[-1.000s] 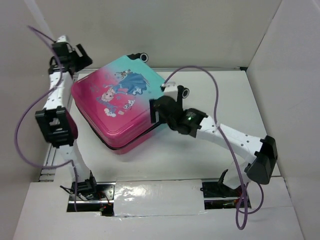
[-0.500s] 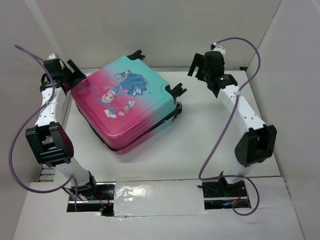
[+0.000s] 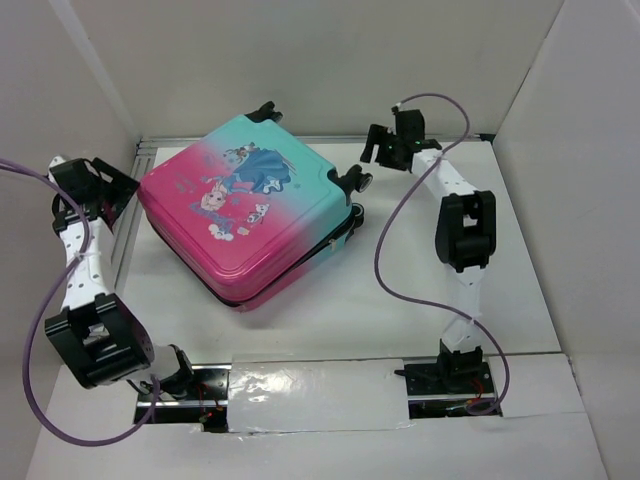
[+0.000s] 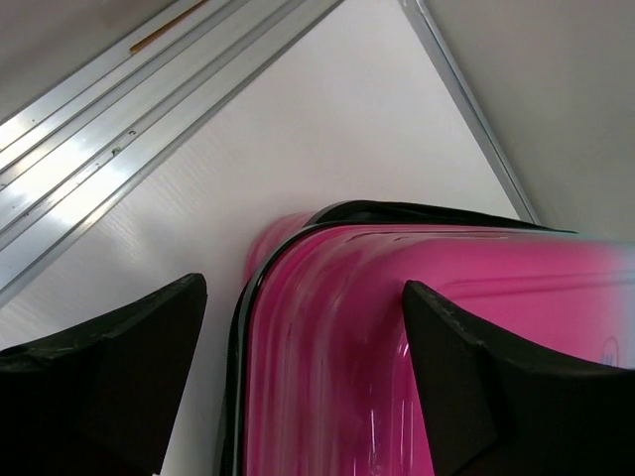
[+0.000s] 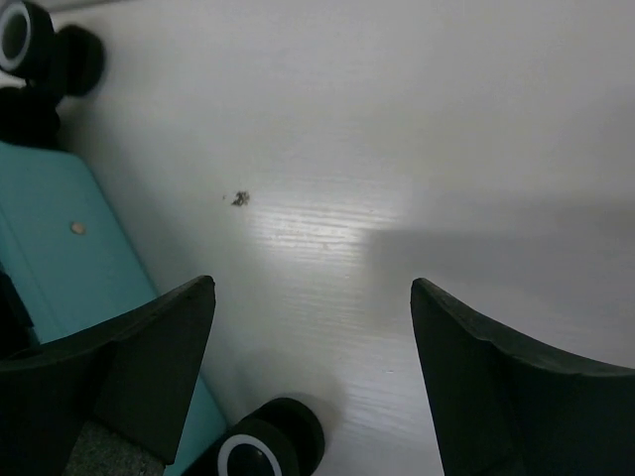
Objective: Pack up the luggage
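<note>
Pink-to-teal luggage (image 3: pixel 245 215) lies shut at the centre of the table (image 3: pixel 400 290), with the left gripper (image 3: pixel 118 190) at its 9 o'clock and the right gripper (image 3: pixel 372 150) at its 2 o'clock. Left wrist: jaws wide apart, empty, framing the pink corner. Right wrist: jaws wide apart, empty, with a black wheel (image 5: pixel 260 451) at 7 o'clock.

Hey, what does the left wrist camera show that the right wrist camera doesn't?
Only the left wrist view: the pink corner of the luggage and the metal rails along the table edge. Only the right wrist view: the luggage's teal side, two black wheels, and a dark speck on the table. Both: the luggage, the white table, and wide-open jaws holding nothing, on the left gripper and the right gripper.
</note>
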{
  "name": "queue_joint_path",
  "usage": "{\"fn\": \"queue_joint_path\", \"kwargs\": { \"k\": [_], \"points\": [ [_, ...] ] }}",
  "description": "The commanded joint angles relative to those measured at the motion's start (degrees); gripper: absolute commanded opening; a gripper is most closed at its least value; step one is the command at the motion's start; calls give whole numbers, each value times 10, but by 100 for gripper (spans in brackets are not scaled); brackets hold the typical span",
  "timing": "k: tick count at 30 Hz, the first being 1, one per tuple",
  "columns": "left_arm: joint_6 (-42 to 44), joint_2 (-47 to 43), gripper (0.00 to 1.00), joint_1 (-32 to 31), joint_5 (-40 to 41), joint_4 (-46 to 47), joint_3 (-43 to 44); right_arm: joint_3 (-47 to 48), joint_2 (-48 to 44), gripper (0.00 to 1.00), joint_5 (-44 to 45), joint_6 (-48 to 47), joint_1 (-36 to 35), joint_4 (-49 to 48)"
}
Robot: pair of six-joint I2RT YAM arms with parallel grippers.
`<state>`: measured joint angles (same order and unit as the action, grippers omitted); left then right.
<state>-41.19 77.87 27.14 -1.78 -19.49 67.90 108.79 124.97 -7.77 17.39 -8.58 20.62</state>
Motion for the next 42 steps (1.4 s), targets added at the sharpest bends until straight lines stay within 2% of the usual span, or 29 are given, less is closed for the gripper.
{"fn": "queue_joint_path", "kwargs": {
  "k": [1, 4, 5, 7, 10, 14, 17, 19, 21, 25, 28, 30, 33, 38, 41, 42],
  "points": [
    [6, 19, 91, 6, -2, -46, 4, 18, 16, 86, -75, -13, -15, -49],
    [-27, -4, 91, 6, 47, -69, -52, 28, 43, 85, -86, -21, -21, -54],
    [-47, -37, 91, 6, 90, -69, -74, 34, 55, 85, -94, -26, -21, -54],
    [-92, -74, 93, 14, 100, -48, -136, 40, 61, 85, -114, -37, -27, -60],
    [-83, -69, 93, 28, 87, -40, -115, 40, 74, 85, -124, -44, -34, -66],
    [-93, -47, 91, 34, 80, -79, -80, 20, 79, 83, -131, -44, -39, -71],
    [-106, -61, 91, 34, 94, -72, -124, 8, 74, 83, -138, -44, -39, -87],
    [-106, -55, 91, 34, 75, -52, -142, 2, 74, 82, -144, -44, -44, -92],
    [-106, -30, 88, 21, 61, -43, -154, 2, 74, 82, -144, -44, -44, -92],
    [-114, 18, 85, -64, 49, 3, -154, -3, 79, 82, -152, -44, -50, -100],
    [-108, 70, 85, -122, 73, 10, -97, -23, 71, 81, -160, -44, -56, -100],
    [-93, 98, 85, -139, 73, 10, -53, -45, 56, 81, -160, -44, -62, -118],
    [-65, 133, 85, -144, 9, 68, -45, -100, 24, 81, -160, -49, -68, -148],
    [-33, 163, 85, -144, -13, 99, -34, -207, -29, 80, -155, -37, -74, -187],
    [19, 189, 85, -144, -50, 136, -34, -266, -56, 79, -163, -25, -80, -207],
    [52, 199, 85, -144, -93, 160, -26, -282, -80, 79, -163, -20, -80, -213]
  ]
}}
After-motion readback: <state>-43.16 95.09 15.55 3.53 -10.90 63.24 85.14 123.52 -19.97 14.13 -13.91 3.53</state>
